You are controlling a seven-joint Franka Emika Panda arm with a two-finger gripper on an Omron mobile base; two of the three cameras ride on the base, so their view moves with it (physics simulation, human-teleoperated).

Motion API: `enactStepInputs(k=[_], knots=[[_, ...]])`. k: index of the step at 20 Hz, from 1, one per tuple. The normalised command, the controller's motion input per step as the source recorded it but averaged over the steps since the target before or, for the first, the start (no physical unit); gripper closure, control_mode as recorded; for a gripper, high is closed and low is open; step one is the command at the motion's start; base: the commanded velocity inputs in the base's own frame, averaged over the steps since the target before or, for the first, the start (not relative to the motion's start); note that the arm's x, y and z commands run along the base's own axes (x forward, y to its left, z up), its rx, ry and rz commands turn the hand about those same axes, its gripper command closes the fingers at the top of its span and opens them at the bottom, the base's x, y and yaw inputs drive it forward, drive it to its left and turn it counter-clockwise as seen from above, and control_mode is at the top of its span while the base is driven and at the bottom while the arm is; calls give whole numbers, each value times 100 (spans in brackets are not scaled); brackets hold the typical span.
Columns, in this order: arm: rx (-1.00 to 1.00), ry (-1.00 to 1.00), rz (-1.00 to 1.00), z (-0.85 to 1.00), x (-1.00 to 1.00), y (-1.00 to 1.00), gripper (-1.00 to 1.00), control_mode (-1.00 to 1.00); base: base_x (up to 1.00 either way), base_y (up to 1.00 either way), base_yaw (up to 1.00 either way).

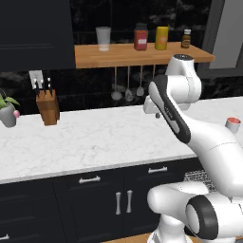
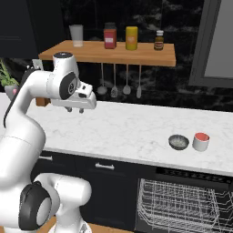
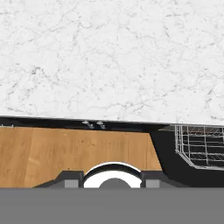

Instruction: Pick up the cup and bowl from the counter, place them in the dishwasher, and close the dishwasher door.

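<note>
Fingers [image 2: 75, 109] hang as two short dark stubs under the white hand, above bare worktop [image 2: 132, 125], holding nothing; whether they are apart or together I cannot tell. Arm elbows high, the hand stretched out level over the marble. Wide free room around it: white, grey-veined slab runs unbroken toward 3 o'clock in the right base view. Cup [image 2: 200, 141], short, white outside and red-orange inside, stands upright near the front edge, well apart from the hand. Bowl [image 2: 179, 142], small, grey, round, sits just beside it at 9 o'clock. Below them the dishwasher [image 2: 191, 175] is open, its grey wire rack [image 2: 182, 205] pulled out. Knife block [image 1: 48, 107], wooden, stands far along at the back wall. Wooden shelf [image 2: 109, 53] above carries jars.
</note>
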Motion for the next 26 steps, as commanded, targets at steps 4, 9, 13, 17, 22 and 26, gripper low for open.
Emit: enactStepInputs(k=[4, 9, 13, 17, 22, 26], knots=[[0, 0, -7, 0, -7, -5, -100, -100, 0, 0, 0], [1, 0, -17, -2, -29, -29, -100, -100, 0, 0, 0], [9, 0, -25, -13, -43, -60, -100, -100, 0, 0, 0], [12, 0, -26, -18, -23, -80, -100, -100, 0, 0, 0], [13, 0, -18, -21, -6, -99, -100, -100, 0, 0, 0], [11, 0, -16, -19, -16, -87, -100, -100, 0, 0, 0]])
